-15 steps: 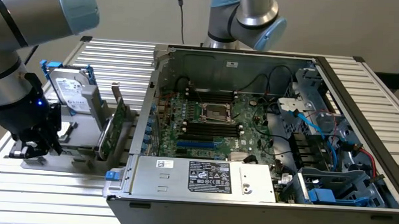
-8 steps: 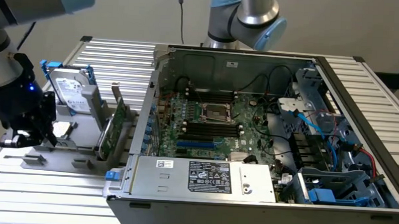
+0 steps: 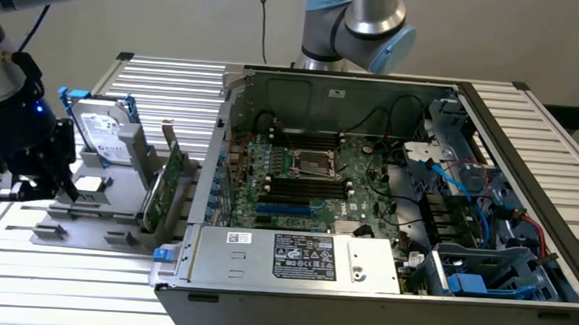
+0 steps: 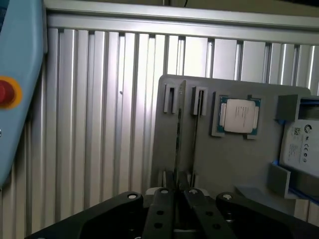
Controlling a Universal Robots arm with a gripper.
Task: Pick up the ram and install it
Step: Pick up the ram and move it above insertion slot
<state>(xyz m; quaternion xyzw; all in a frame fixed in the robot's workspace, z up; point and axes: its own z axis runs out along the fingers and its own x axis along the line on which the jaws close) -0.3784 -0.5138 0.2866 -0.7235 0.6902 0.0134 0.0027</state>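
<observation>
The ram appears edge-on as a thin dark stick held above the grey holder plate. My gripper sits at the stick's near end. Its two black fingers are drawn together against the stick's two sides. In the exterior view the gripper hangs low over the far end of the grey holder, at that view's left. The black memory slots lie on the motherboard inside the open computer case, well to the exterior view's right of the gripper.
On the holder stand a hard drive, a processor chip and a tall green expansion card. A narrow slot runs beside the ram. A blue housing with a red button is close by. The ribbed metal table lies all round.
</observation>
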